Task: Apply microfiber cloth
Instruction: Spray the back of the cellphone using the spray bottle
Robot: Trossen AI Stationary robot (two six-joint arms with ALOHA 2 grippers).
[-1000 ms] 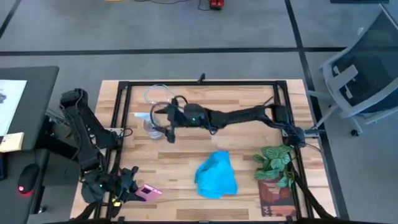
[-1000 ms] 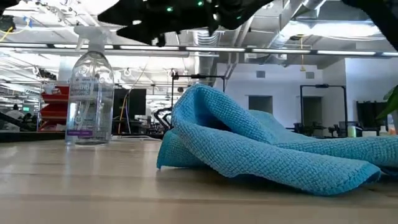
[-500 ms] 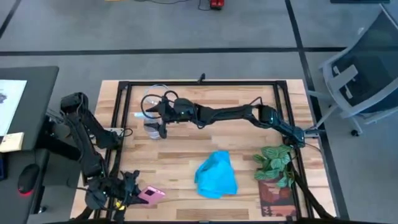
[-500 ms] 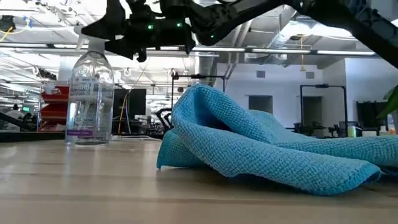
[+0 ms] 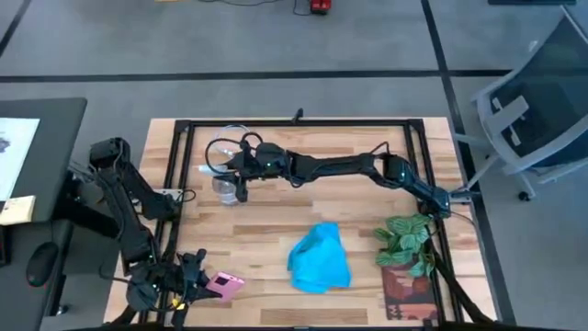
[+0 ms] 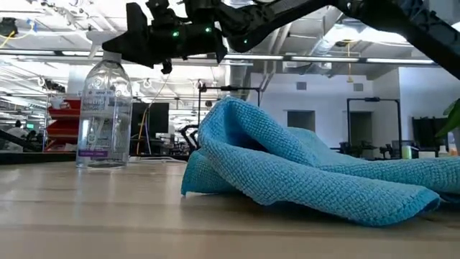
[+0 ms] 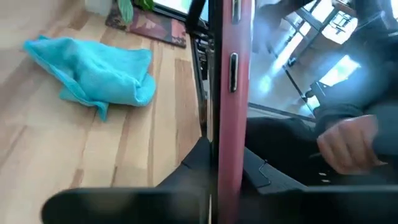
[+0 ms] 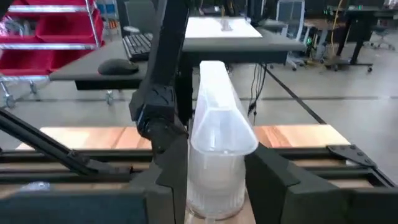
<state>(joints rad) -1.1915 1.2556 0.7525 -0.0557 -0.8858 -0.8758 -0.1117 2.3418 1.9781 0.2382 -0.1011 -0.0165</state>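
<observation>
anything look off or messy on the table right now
Nothing spilled or damaged. The microfiber cloth lies crumpled in a heap on the table rather than spread flat. The left gripper holds a pink phone on edge at the table's front corner. The right gripper is around the upright spray bottle.

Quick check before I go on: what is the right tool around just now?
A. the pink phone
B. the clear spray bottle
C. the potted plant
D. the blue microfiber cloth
B. The right wrist view shows the right tool with a finger on each side of the clear spray bottle, while the microfiber cloth lies untouched on the table.
</observation>
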